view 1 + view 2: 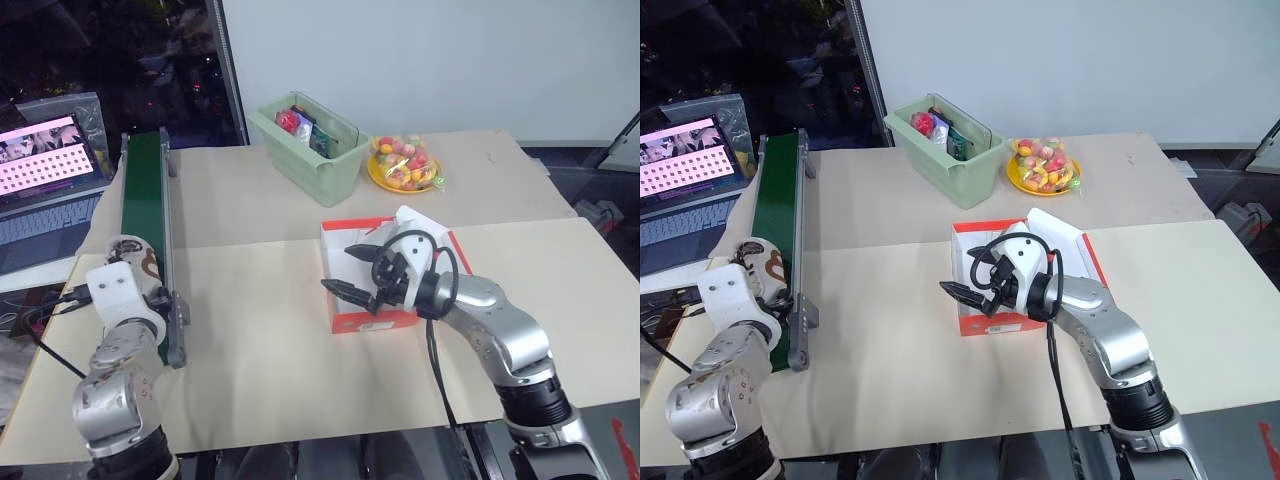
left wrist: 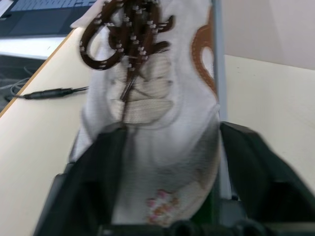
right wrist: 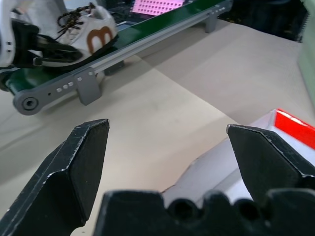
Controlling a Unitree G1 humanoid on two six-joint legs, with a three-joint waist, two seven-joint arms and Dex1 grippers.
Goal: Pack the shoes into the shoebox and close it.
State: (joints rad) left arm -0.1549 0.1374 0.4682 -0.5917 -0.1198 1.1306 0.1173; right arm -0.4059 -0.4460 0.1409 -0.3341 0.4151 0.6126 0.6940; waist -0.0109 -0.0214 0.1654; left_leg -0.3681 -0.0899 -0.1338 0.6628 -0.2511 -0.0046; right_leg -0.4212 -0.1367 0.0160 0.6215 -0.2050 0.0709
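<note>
Left gripper (image 2: 162, 206) sits at the near end of the green conveyor (image 1: 143, 200), its two black fingers (image 2: 93, 172) closing on either side of a white shoe (image 2: 157, 123). Shoe has dark brown laces and a brown mark on its side; it rests on the belt's end, toe toward the wrist camera. From the right wrist view the same shoe (image 3: 88, 32) shows between the left gripper's fingers on the belt, not yet clamped.

Right gripper (image 1: 352, 270) hangs over the left edge of the open red shoebox (image 1: 375, 322), fingers (image 3: 74, 167) spread wide, nothing between them. Box stands mid-table on the tan tabletop (image 1: 260, 350), white inside, its lid (image 1: 425, 222) tipped up at the far side.

Behind: a pale green bin (image 1: 310, 150) with items inside, just beside it a yellow plate of sweets (image 1: 403, 165). A laptop (image 1: 45, 185) with a pink screen stands past the conveyor, off the table's left edge.
</note>
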